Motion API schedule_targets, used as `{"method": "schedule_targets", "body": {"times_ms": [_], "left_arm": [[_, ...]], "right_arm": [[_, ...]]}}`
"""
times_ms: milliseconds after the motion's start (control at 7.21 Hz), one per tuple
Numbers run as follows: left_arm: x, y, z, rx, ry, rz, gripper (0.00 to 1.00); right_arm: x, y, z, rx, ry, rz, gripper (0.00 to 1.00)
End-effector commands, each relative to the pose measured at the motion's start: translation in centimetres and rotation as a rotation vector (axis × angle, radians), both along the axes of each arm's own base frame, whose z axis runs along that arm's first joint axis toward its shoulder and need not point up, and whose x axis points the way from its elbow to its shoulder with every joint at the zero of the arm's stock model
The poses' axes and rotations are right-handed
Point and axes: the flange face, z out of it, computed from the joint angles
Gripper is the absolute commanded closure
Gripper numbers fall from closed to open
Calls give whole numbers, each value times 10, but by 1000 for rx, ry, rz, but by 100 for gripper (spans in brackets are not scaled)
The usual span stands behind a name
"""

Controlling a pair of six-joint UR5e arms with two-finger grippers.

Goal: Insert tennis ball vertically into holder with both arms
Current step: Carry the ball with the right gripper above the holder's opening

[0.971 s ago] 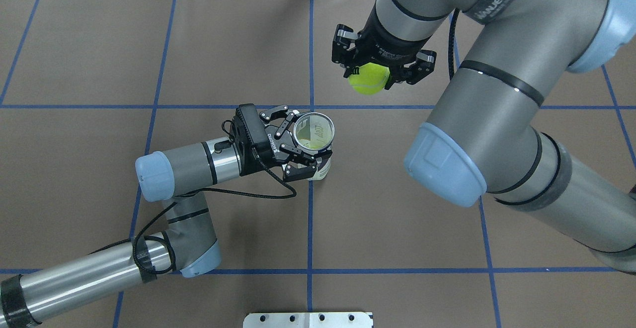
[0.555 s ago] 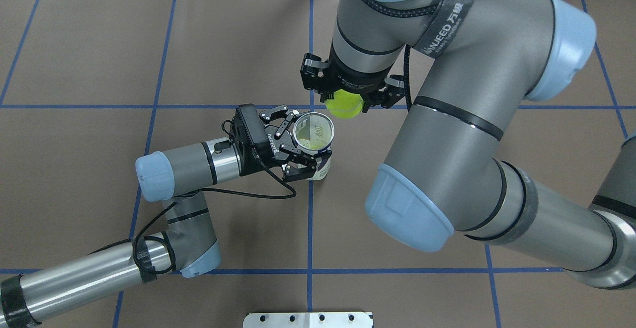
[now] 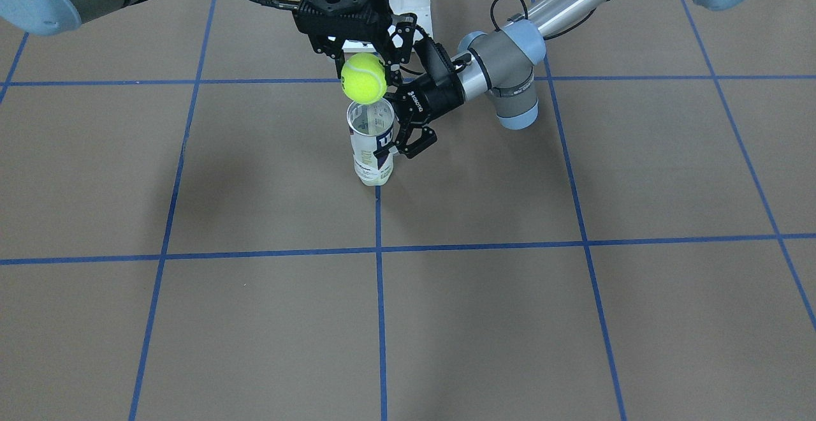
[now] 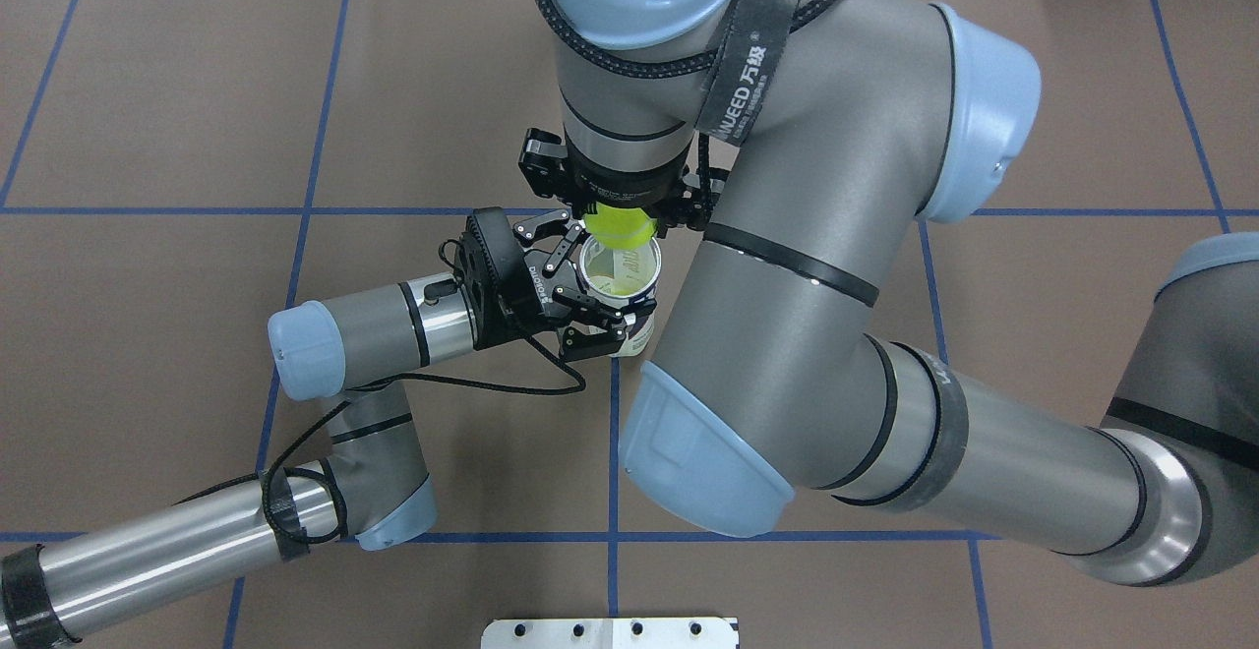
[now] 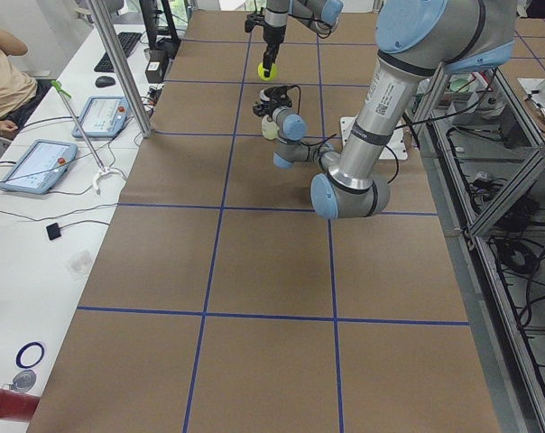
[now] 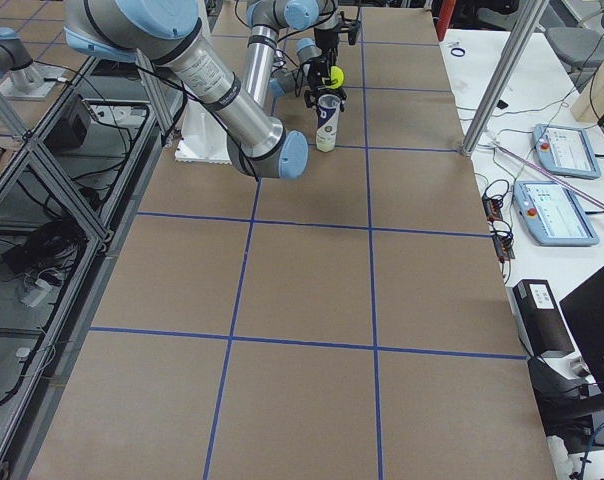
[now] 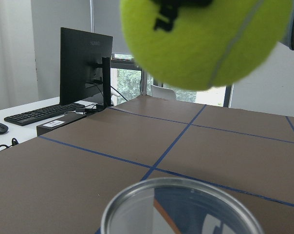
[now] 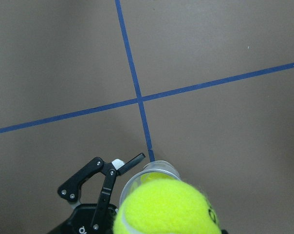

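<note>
Here, the clear, navy-labelled holder (image 3: pixel 370 151) stands upright.

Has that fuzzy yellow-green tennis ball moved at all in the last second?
Yes. The yellow-green tennis ball was right of the vertical blue tape line; now it sits on that line, just above the mouth of the clear plastic can.

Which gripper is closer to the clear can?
Left. The left gripper has its fingers around the holder; the right gripper hangs above its open top, holding the tennis ball.
</note>
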Motion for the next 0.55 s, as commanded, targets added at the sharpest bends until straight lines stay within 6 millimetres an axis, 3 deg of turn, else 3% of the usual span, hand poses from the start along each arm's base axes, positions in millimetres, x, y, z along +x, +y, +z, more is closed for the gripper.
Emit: {"method": "schedule_targets", "body": {"times_ms": [0,416], "left_arm": [[0,0,0,2,5,0,1],[0,0,0,2,5,0,1]], "right_arm": [[-13,4,3,12,18,-2,100],[-27,8,14,14,48,-8,100]]}}
